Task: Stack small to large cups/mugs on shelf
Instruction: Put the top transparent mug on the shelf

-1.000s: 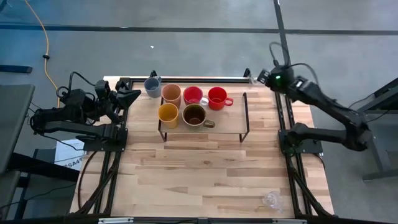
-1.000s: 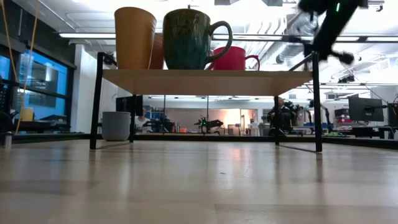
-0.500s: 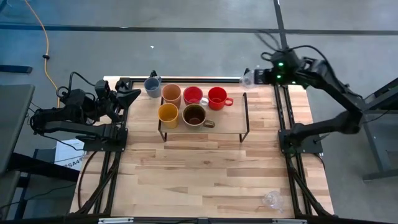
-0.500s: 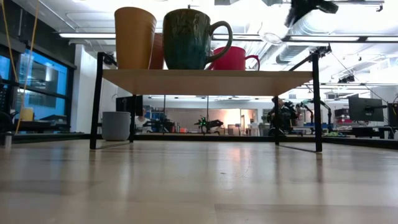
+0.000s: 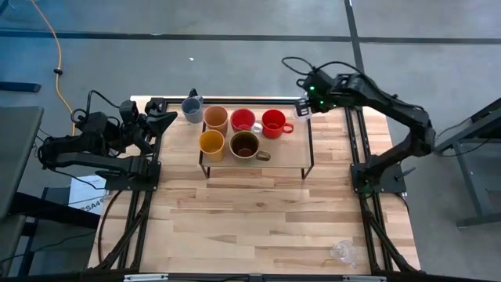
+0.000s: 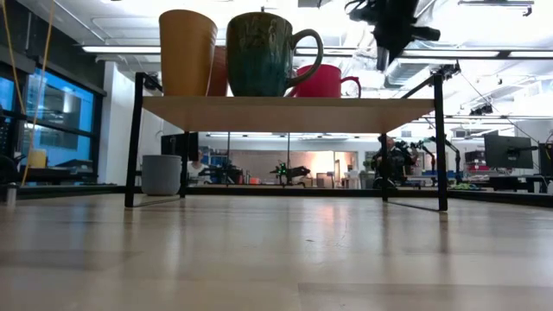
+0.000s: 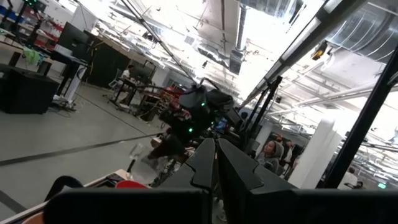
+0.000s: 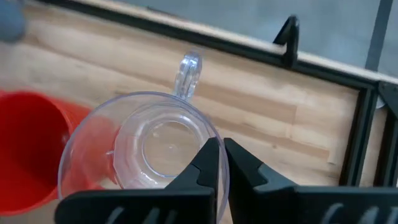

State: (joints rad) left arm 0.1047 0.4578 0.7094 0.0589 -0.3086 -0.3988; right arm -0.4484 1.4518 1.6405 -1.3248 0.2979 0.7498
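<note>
The right gripper (image 8: pixel 219 163) hung above the far right end of the shelf (image 5: pixel 282 150), its jaws pinching the rim of a clear glass cup (image 8: pixel 152 140); the cup's handle pointed away from the gripper, and beneath it showed the red mug (image 8: pixel 28 146) and the plank of the shelf; in the high view the same gripper (image 5: pixel 304 107) sat just beside the red mug (image 5: pixel 273 123).

On the shelf stood five vessels in two rows: a peach tumbler (image 5: pixel 215 118), a pink-red cup (image 5: pixel 243 120) and the red mug along the far edge; an orange-yellow cup (image 5: pixel 210 144) and a dark-brown mug (image 5: pixel 245 145) along the near edge; a grey-blue mug (image 5: pixel 191 108) stood on the counter (image 5: pixel 250 211) just off the shelf's far left corner; a second clear glass cup (image 5: pixel 341 251) stood well apart, near the counter's near right corner.

The left gripper (image 5: pixel 163 120) waited at the counter's left edge, jaws pressed together and holding nothing.
</note>
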